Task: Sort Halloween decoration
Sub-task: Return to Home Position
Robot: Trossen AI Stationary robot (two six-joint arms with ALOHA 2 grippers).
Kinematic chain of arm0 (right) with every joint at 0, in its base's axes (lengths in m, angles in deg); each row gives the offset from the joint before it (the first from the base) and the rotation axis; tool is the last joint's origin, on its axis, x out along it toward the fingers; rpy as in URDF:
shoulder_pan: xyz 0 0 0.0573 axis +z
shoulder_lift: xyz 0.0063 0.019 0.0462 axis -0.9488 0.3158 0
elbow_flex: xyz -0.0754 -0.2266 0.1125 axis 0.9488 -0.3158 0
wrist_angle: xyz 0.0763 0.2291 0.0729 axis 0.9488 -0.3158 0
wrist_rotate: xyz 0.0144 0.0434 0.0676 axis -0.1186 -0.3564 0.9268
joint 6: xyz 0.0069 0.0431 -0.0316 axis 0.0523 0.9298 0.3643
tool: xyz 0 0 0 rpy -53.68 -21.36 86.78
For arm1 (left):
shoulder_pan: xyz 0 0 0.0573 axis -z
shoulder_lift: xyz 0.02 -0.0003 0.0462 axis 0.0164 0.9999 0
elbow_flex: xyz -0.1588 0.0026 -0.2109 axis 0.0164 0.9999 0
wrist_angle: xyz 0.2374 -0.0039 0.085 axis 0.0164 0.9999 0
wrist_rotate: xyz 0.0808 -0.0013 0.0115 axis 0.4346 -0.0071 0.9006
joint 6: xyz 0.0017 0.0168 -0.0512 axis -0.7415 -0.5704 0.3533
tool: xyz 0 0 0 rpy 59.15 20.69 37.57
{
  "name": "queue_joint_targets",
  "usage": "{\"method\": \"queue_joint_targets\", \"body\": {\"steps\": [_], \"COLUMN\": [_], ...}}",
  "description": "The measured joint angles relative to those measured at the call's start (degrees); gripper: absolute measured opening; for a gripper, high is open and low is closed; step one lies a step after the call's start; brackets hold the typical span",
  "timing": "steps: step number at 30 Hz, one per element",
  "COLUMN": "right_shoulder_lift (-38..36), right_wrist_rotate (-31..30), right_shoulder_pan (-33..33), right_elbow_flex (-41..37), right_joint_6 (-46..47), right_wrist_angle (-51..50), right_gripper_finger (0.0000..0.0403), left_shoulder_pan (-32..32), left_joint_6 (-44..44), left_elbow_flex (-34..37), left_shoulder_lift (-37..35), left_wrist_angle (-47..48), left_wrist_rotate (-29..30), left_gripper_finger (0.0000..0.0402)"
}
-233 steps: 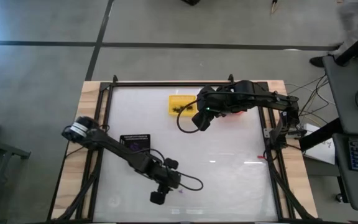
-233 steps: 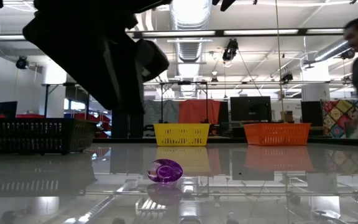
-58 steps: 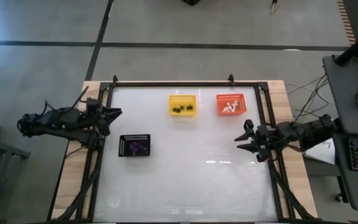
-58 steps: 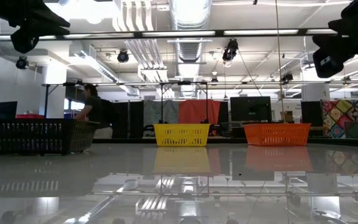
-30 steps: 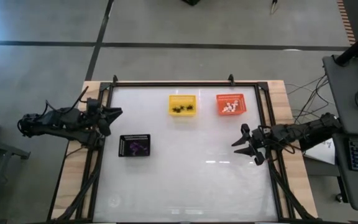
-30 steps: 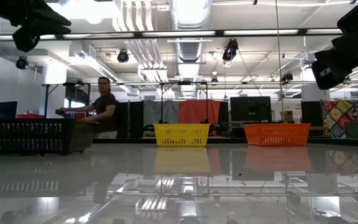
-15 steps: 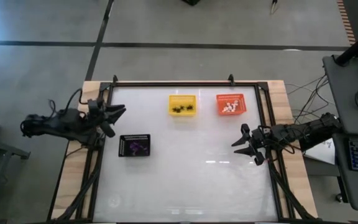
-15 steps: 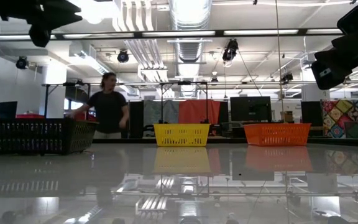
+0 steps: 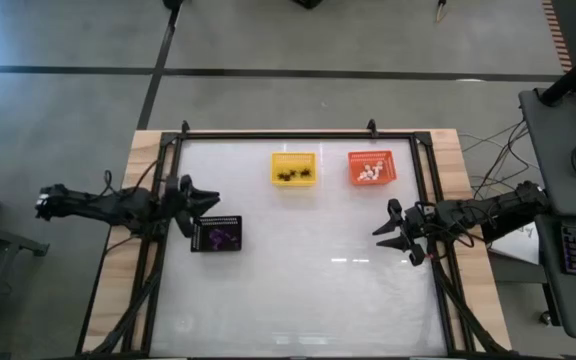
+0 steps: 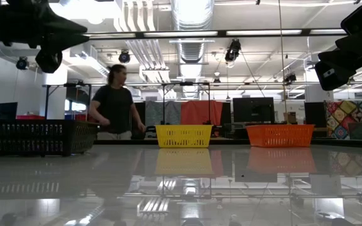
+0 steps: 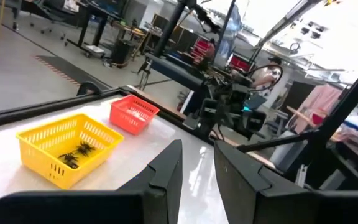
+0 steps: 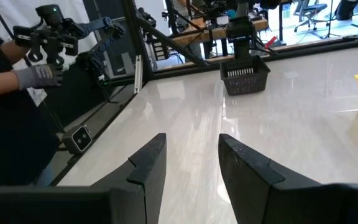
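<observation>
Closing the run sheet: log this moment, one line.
left gripper open by black basket | right gripper open, right side | purple trinkets: black basket | black trinkets: yellow basket | white trinkets: orange basket

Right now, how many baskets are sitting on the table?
3. The yellow basket and the orange basket stand side by side at the far edge of the table. The black basket sits apart, toward the robot's left. None appears hidden.

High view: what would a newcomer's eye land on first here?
The yellow basket holds black trinkets, the orange basket white trinkets, both at the far edge; the black basket, left, holds purple trinkets. The left hand and right hand hang open, empty, at the sides of the table.
</observation>
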Motion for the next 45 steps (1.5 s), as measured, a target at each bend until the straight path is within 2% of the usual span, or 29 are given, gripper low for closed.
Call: {"method": "queue_joint_targets", "body": {"steps": [7,14,23,27,36,45], "right_shoulder_lift": [0.00,0.00,0.00,0.00,0.02,0.02], "right_wrist_rotate": [0.00,0.02,0.02,0.02,0.02,0.02], "right_shoulder_pan": [0.00,0.00,-0.02,0.00,0.00,-0.02], "right_elbow_flex": [-0.02,-0.02,-0.04,-0.04,-0.04,-0.04], "right_joint_6": [0.00,0.00,0.00,0.00,0.00,0.00], "right_wrist_angle": [0.00,0.01,0.02,0.02,0.02,0.02], "right_gripper_finger": [0.0137,0.0137,0.0137,0.0137,0.0137,0.0137], "left_shoulder_pan": [0.06,0.07,0.07,0.07,0.07,0.11], "left_joint_6": [-1.41,2.55,3.12,3.08,-6.20,-12.36], "left_elbow_flex": [0.46,4.51,10.30,11.63,11.63,11.64], "left_shoulder_lift": [2.35,3.61,-3.57,-7.42,-14.08,-14.06], "left_wrist_angle": [0.88,0.36,-0.26,0.24,2.16,2.26], "left_wrist_rotate": [-2.56,-3.77,-6.68,-10.21,-21.48,-21.78], "left_gripper_finger": [0.0075,0.0075,0.0075,0.0075,0.0075,0.0075]}}
